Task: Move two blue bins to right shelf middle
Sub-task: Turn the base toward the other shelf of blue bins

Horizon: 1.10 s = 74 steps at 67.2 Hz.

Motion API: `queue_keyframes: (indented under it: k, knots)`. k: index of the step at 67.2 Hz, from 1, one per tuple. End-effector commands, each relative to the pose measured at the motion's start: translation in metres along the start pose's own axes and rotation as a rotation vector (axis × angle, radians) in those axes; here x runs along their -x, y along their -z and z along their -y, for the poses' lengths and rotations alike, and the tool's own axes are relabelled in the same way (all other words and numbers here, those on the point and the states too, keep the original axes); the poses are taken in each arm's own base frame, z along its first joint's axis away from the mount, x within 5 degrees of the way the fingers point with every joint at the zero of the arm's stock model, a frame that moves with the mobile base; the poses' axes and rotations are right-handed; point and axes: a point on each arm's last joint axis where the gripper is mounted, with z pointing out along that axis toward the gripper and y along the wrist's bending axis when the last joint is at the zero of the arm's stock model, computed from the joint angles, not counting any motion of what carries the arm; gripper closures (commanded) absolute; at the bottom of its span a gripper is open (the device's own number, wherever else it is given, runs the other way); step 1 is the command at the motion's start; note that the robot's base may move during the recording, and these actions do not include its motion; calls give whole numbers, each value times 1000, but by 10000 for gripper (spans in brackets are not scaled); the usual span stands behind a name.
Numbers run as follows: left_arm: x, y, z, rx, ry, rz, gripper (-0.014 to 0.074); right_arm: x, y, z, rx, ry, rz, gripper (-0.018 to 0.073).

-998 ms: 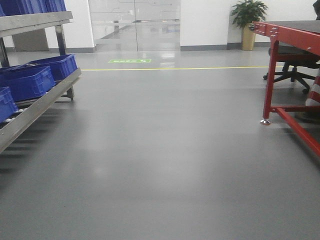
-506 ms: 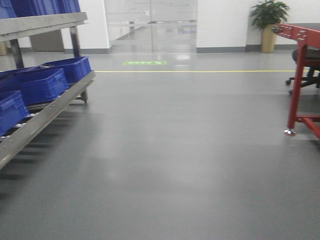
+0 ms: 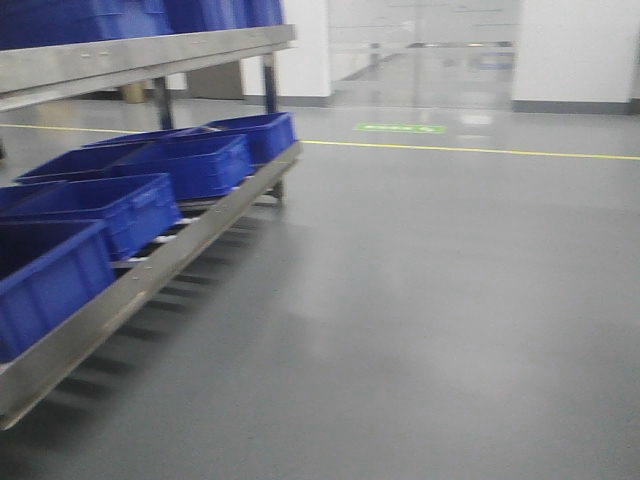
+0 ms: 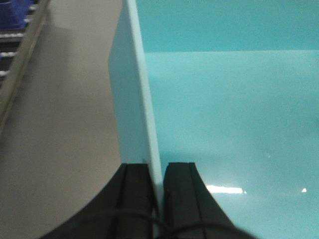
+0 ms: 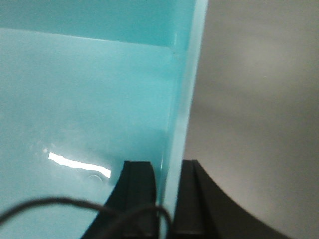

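The shelf (image 3: 150, 285) runs along the left, its lower deck lined near to far with stored bins (image 3: 190, 165); more sit on the deck above. The bin (image 4: 199, 124) being moved is out of the front view. Only the wrist views show it, where it reads pale teal, carried between the two arms. The left gripper (image 4: 158, 172) has its fingers (image 4: 137, 184) clamped on the bin's left wall, one inside and one outside. The right gripper (image 5: 167, 169) pinches the right wall the same way.

I judge it a rigid moulded plastic crate, empty as far as the views reach and so light. Its smooth, glossy walls could slip in a thin pinch — opposite walls, taken at the rim by both arms, look the sound hold. No brand or label shows on it. A green floor mark (image 3: 400, 128) far off carries writing too blurred to read.
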Motion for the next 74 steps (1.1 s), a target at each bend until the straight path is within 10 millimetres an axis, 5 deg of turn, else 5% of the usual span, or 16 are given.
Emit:
queue_keyframes:
  k: [1, 74]
  knots:
    - [6, 7, 9, -81, 19, 62, 707, 6, 4, -4, 38, 6, 64, 712]
    - [6, 7, 9, -81, 19, 62, 707, 6, 4, -4, 38, 6, 64, 712]
